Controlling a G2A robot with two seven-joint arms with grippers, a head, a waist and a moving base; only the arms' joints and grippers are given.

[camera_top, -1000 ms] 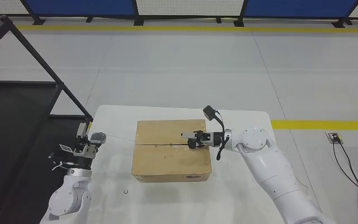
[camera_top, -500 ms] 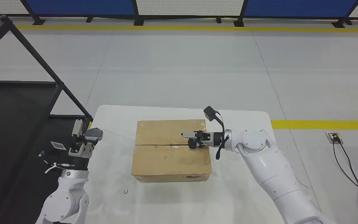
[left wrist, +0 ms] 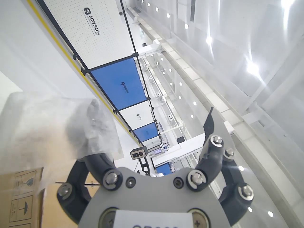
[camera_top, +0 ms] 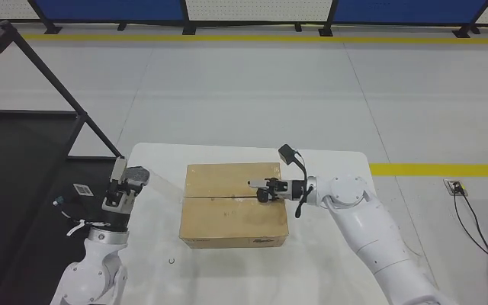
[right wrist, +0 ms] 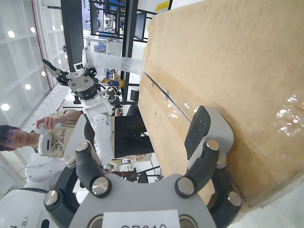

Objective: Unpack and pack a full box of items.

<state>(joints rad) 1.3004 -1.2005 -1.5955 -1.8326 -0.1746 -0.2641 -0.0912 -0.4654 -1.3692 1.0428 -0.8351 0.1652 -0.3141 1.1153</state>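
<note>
The closed brown cardboard box [camera_top: 229, 217] sat at the middle of the white rectangular table [camera_top: 160, 164], with its two top flaps meeting along a centre seam. Glossy patches of clear tape lay on the lid along the seam near the right arm's end.

The right gripper [camera_top: 258, 189] was positioned over the lid, above the seam and towards the box's right-hand end. In the right wrist view the right gripper [right wrist: 141, 117] was released, its two fingers spread wide with nothing between them. One ribbed pad [right wrist: 197, 131] faced the cardboard surface of the box [right wrist: 225, 48]; whether it touched the lid could not be determined.

The left gripper [camera_top: 120, 183] was raised off the table's left edge, well apart from the box. Its fingers were spread and unclenched. A translucent strip of clear adhesive tape [left wrist: 59, 124] clung to one finger and hid its tip. In the right wrist view the strip [right wrist: 114, 62] ran from that finger across to the box's seam at the far edge of the lid
</note>
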